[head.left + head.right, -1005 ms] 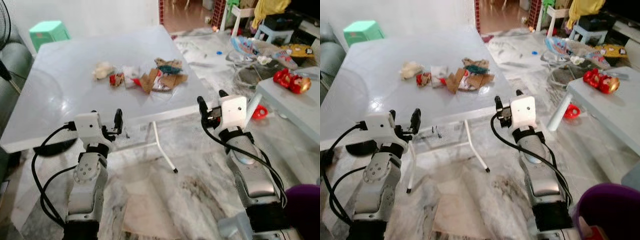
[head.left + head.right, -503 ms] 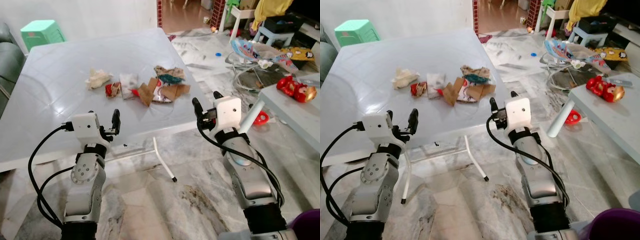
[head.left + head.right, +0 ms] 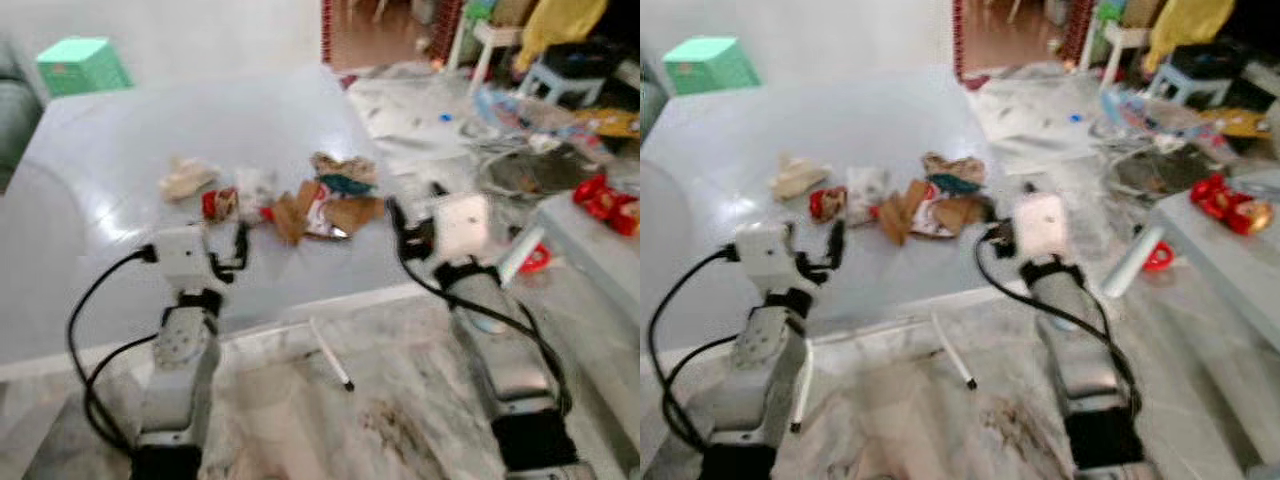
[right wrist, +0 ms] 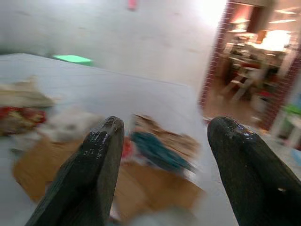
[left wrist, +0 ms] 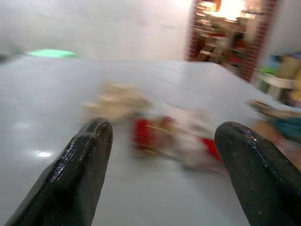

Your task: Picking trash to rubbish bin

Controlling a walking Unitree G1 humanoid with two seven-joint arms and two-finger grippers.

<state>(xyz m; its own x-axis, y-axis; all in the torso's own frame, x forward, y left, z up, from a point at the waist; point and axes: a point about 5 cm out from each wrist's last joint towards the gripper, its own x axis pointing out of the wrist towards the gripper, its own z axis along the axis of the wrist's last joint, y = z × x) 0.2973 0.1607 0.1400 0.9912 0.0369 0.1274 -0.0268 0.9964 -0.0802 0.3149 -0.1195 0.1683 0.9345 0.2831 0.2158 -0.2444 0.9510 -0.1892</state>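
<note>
Two grippers, left gripper (image 3: 238, 243) and right gripper (image 3: 412, 222), are held wide open and empty at frame centre, aimed at crumpled mixed-paper trash (image 3: 300, 195) heaped on the white square table (image 3: 120, 140), evidently for approach.

no legible text, frames blurred

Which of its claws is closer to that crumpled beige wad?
Left. The left end effector sits just short of the beige wad; the right end effector is further, just short and to the right of the cardboard scraps.
</note>
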